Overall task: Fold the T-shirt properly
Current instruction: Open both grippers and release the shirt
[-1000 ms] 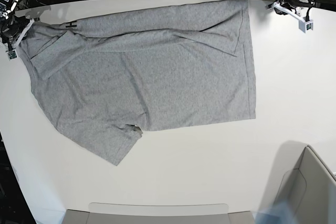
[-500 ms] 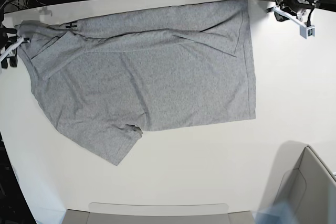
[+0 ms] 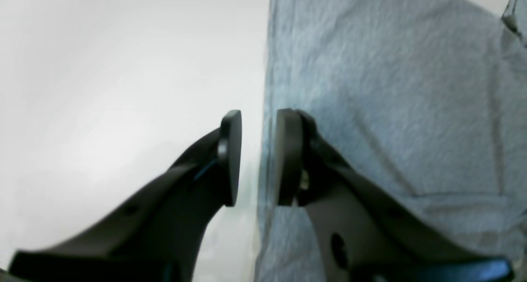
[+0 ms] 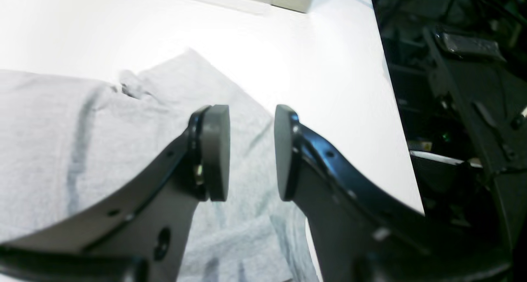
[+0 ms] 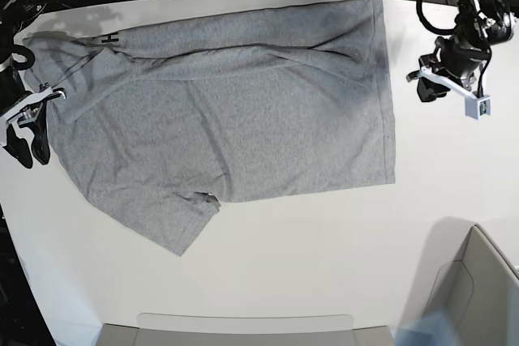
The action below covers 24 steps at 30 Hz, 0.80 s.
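The T-shirt (image 5: 235, 111) lies flat, long axis left-right, hem rightward; left claw (image 3: 257, 158) and right claw (image 4: 251, 152) both gape empty.

1. My left gripper (image 3: 255, 158) has two black curved fingers ending in flat, dark grey oval pads (image 3: 230, 156).
2. My right gripper (image 4: 251, 152) is built the same: glossy black fingers with small screw holes and grey pads (image 4: 216, 152).
3. From the base view, white brackets and black cables run along both my arms.
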Each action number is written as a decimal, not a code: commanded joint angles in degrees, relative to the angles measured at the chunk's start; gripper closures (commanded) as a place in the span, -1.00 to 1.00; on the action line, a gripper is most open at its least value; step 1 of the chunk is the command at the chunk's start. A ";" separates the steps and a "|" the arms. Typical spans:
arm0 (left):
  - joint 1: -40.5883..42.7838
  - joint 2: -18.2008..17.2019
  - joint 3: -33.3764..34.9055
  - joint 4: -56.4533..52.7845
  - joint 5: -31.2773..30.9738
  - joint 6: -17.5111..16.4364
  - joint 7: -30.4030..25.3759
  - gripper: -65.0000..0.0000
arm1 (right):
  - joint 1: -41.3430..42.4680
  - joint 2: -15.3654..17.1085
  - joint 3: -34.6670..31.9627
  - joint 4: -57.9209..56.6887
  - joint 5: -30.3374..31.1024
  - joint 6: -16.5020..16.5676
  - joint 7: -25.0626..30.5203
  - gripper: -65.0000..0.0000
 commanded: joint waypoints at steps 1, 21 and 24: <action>-2.02 -0.81 -0.10 0.83 -0.19 -0.06 -0.71 0.62 | 1.60 0.97 0.30 1.07 0.95 0.58 1.87 0.42; -13.89 -0.55 1.48 0.92 -8.54 -13.51 2.01 0.33 | 4.32 0.36 -3.66 1.16 12.47 0.58 1.69 0.42; -14.07 -0.63 1.30 0.74 -17.77 -13.33 2.63 0.14 | 4.41 0.62 -4.45 1.25 12.99 0.58 1.78 0.42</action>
